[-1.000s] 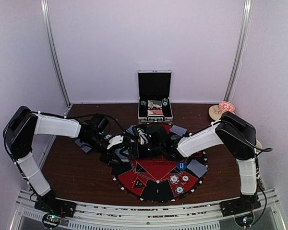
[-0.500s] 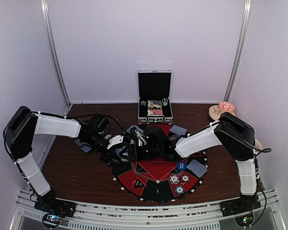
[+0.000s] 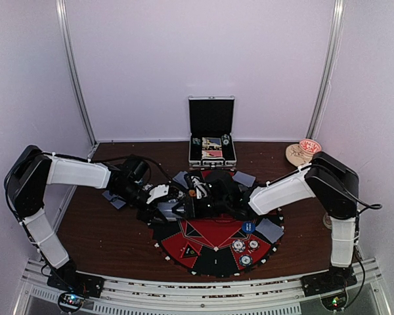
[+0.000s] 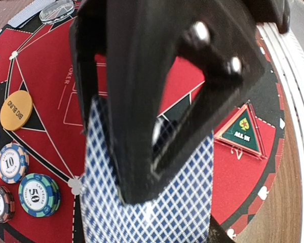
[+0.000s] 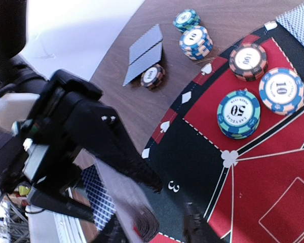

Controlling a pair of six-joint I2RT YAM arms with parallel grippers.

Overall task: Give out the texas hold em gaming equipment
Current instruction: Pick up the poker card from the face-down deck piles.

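Top external: wooden table (image 3: 98,231) (white-walled) bears poker mat (image 3: 214,244).

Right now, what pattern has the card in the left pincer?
The card has a blue-white diamond lattice; the left wrist view shows it best.

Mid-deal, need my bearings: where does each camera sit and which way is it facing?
Top external: above and behind the bases, facing down onto the round poker mat; left arm and right arm meet over it.
Left wrist: looks down past the left gripper, fingers shut on playing cards, onto the mat.
Right wrist: looks across the mat's rim toward the left arm; fingers of the right gripper at the bottom edge.
Shared: both wrist views show the 50 chip stack.
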